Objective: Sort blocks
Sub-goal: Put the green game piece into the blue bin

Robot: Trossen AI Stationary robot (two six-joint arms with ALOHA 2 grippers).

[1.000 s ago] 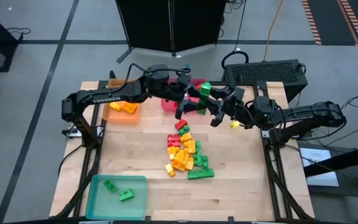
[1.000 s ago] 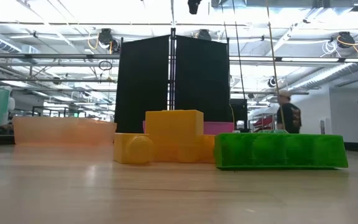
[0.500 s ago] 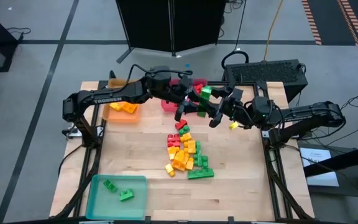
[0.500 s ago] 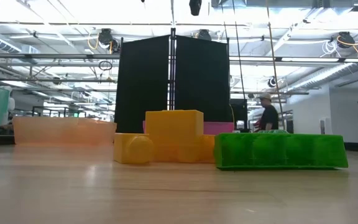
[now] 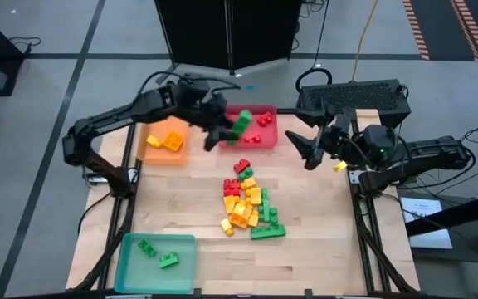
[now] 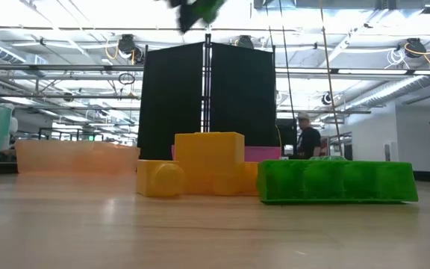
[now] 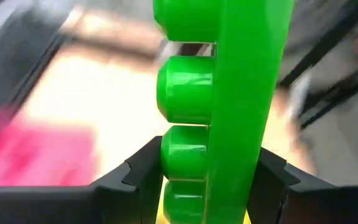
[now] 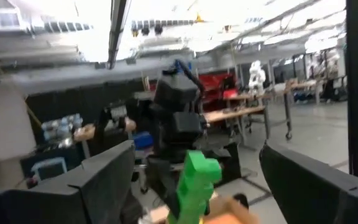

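Note:
My left gripper [image 5: 225, 131] is shut on a long green block [image 5: 241, 124] and holds it in the air over the red tray [image 5: 265, 137] at the table's far side. The same block shows at the top of the low view [image 6: 202, 7]. My right gripper [image 5: 307, 150] stands open and empty to the right of the red tray, pointing toward the block. A pile of red, yellow-orange and green blocks [image 5: 247, 203] lies on the table's middle. Yellow blocks [image 5: 166, 141] lie in the orange tray [image 5: 149, 154] and green ones [image 5: 158, 254] in the teal tray [image 5: 131, 274]. My left gripper pinches the long green block near one end [image 7: 188, 168] between its two fingers. One finger [image 7: 143, 177] lies on the studded face and the other [image 7: 271, 179] on the opposite face. The block runs on lengthwise beyond the fingertips and is lifted clear above the red tray.
Red blocks [image 5: 264, 121] lie in the red tray. In the low view yellow blocks [image 6: 207, 161] and a green block [image 6: 334, 181] stand close in front. A dark case [image 5: 355, 98] sits behind the table's far right corner. A person [image 6: 304, 140] walks in the room behind.
My right gripper has let go of the green block and drawn back toward the table's right edge. My left gripper has taken the block and carried it toward the far left, from between the two grippers to above the red tray.

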